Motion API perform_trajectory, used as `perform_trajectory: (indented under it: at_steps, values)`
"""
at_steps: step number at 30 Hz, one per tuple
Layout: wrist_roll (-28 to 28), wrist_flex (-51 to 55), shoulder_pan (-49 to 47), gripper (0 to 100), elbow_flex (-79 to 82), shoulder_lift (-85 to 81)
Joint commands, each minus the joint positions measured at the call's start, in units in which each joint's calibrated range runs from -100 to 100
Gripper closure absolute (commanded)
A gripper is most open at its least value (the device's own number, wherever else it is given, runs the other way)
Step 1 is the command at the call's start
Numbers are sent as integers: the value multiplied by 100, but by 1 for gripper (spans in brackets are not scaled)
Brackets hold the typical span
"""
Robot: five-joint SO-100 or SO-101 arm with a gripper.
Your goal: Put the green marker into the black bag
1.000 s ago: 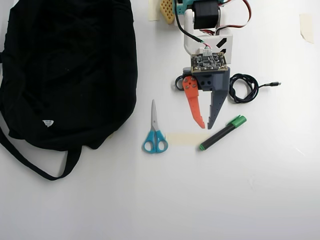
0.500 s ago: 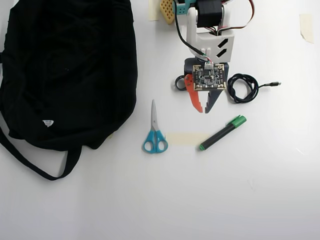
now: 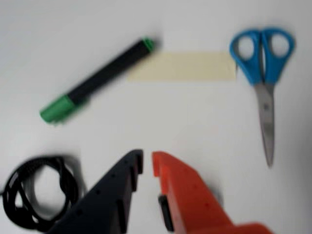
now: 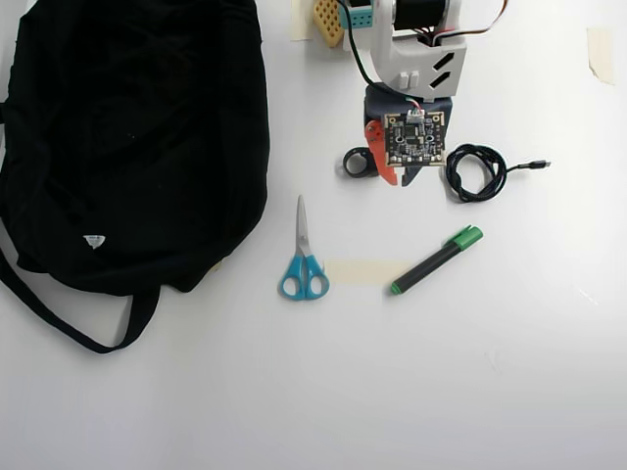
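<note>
The green marker (image 4: pixel 436 259) lies flat and diagonal on the white table, green cap up-right in the overhead view; the wrist view shows the marker (image 3: pixel 97 80) at upper left. My gripper (image 4: pixel 399 182) hangs near the arm's base, well above the marker in the picture and apart from it. Its dark and orange fingers (image 3: pixel 175 190) stand almost together with only a thin slit and nothing between them; the gripper (image 3: pixel 146 158) points down at bare table. The black bag (image 4: pixel 127 137) fills the overhead view's left side, its strap looping below.
Blue-handled scissors (image 4: pixel 303 259) lie between bag and marker, beside a strip of beige tape (image 4: pixel 358 271). A coiled black cable (image 4: pixel 477 171) sits right of the gripper and a small black ring (image 4: pixel 358 163) left of it. More tape (image 4: pixel 600 49) is at top right.
The gripper has drawn back toward the arm's base, away from the marker, and looks shorter from above. The marker, scissors, bag and cable have stayed put.
</note>
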Motion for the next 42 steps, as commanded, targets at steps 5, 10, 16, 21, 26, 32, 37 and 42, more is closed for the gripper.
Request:
perform_trajectory:
  at_steps: [5, 10, 16, 21, 26, 32, 37, 42]
  values:
    - [23, 448, 33, 98, -253, -278]
    - [18, 646, 33, 98, -253, -278]
    - [18, 594, 18, 98, -262, -286]
    - [18, 594, 3, 98, -486, -286]
    - [18, 637, -4, 98, -612, -286]
    - [18, 646, -87, 98, -621, -278]
    - [18, 594, -147, 98, -630, -286]
    - [18, 611, -221, 98, -621, -286]
